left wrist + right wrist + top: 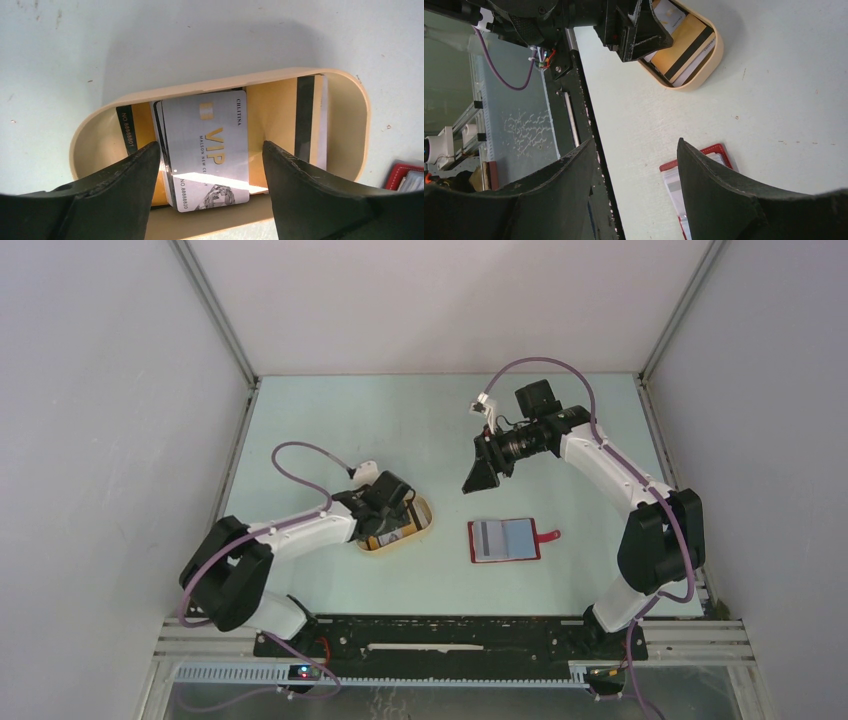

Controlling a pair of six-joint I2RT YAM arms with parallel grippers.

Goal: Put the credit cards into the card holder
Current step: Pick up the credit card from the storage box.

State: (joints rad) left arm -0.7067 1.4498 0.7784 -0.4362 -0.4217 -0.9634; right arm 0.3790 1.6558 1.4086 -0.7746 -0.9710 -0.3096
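Observation:
Several credit cards lie in a beige oval tray (225,82): a silvery VIP card (205,145) on top of a small stack, and an orange-gold card (280,120) with a dark stripe to its right. My left gripper (211,150) hangs open over the tray, a finger on each side of the silvery stack and nothing gripped. The red card holder (505,540) lies open flat on the table right of the tray (425,525), its snap tab pointing right. My right gripper (480,475) is open and empty, raised behind the holder (696,154).
The black rail (450,635) that carries both arm bases runs along the table's near edge. Grey walls close in the left, right and back sides. The left arm's purple cable (300,455) loops above the table behind the tray.

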